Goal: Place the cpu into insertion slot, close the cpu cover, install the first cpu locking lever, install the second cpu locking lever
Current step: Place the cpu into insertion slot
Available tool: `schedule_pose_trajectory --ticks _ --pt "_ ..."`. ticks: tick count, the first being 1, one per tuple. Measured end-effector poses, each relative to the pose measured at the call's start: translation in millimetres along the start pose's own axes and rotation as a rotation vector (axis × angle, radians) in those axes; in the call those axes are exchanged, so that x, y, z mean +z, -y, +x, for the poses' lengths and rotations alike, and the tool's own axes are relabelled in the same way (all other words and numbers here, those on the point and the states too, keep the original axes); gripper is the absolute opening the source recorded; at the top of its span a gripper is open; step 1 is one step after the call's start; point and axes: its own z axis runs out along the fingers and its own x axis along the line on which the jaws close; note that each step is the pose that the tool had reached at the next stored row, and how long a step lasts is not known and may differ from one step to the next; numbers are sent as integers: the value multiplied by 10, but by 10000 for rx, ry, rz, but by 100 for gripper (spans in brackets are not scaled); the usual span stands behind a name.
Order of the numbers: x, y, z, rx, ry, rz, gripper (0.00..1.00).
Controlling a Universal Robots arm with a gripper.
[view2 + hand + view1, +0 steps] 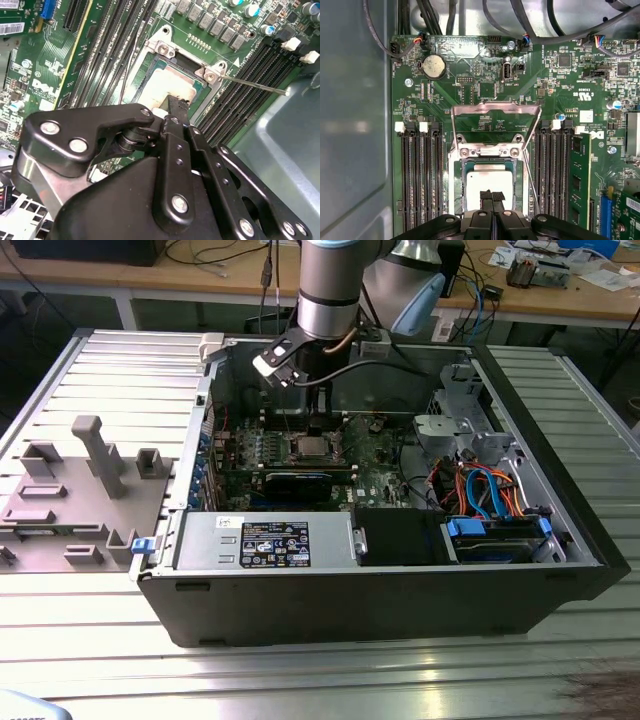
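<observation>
While black two-finger gripper hangs pinched shut (gripping nothing) just above square dark silver-rimmed insertion slot, flat silvery-grey cpu lies seated in that slot; thin silvery window-frame cpu cover stands raised at slot's far edge, beyond the gripper.

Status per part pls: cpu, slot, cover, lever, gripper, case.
insertion slot: filled by the cpu.
cpu: seated, metal top up.
cpu cover: swung open, off the cpu.
locking lever: unlatched, sticking out sideways from the slot.
gripper: shut, holding nothing, poised over the cpu.
computer case: lying flat, side panel off.
</observation>
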Motion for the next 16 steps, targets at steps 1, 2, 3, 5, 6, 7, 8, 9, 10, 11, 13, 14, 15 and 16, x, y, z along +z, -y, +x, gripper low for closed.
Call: schedule_pose_trajectory --ticks 1,2,3,5,6,7,8,9,10,11,13,14,15,16 --pt "-19 0 -1 0 1 0 11" --pt "-38 1 -2 0 0 0 11" --pt "-50 1 -2 0 0 0 11" --pt "-77 2 -4 -1 -1 0 11" --pt "-93 2 -5 0 0 0 11" --pt "-104 3 -5 0 -1 -1 11" --pt "-119 3 -6 0 0 0 11" --pt "-125 3 -6 0 -1 -1 11" --pt "-132 3 -7 0 -1 -1 11" --pt "-137 3 -7 0 -1 -1 11" --pt "-158 4 -8 0 0 0 11" --pt "-170 4 -9 0 -1 0 11" --pt "-178 5 -9 0 0 0 11" --pt "-187 5 -10 -1 0 0 11"
